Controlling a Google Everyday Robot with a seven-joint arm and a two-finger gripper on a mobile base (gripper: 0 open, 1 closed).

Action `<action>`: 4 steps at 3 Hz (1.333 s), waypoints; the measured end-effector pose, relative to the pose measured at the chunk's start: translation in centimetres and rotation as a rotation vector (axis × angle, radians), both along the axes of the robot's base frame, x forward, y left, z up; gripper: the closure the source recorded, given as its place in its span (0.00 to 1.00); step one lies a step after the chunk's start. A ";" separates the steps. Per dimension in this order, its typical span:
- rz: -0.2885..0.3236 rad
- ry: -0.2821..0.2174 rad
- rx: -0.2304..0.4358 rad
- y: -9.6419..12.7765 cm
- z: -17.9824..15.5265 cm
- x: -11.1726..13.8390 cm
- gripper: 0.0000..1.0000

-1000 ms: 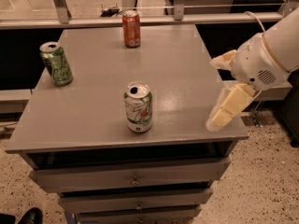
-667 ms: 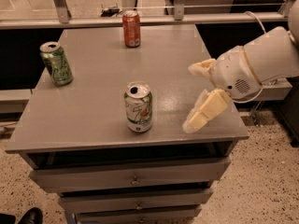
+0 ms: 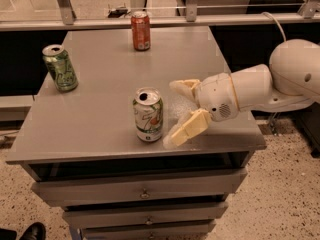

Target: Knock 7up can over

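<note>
The 7up can (image 3: 148,115) stands upright near the front middle of the grey table (image 3: 100,84). It has a white body with green lettering, a small red-orange mark and an open silver top. My gripper (image 3: 172,113) reaches in from the right, just right of the can, a small gap away. Its two cream fingers are spread open and empty, one finger (image 3: 183,87) farther back and one (image 3: 186,130) near the table's front edge.
An all-green can (image 3: 60,67) stands at the table's left side. A red-orange can (image 3: 141,30) stands at the back middle. Drawers (image 3: 142,194) sit under the tabletop. A rail and window frame run behind the table.
My gripper has moved left across the table, from the right edge to close beside the 7up can. The cans have not moved.
</note>
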State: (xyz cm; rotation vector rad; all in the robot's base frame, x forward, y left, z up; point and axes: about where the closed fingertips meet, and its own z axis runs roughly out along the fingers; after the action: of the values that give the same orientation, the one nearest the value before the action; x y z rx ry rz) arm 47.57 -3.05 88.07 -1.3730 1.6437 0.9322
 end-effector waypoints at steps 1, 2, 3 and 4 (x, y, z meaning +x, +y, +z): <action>0.036 0.005 0.121 3.0 -0.3 -0.1 0.00; 0.052 0.012 0.206 5.0 -0.6 -0.1 0.26; 0.037 0.007 0.236 5.2 -0.7 0.3 0.49; 0.018 -0.014 0.220 4.2 -0.6 1.6 0.80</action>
State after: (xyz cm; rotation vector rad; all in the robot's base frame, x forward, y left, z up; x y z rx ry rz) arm 49.12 1.11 87.52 -1.2430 1.4716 1.0774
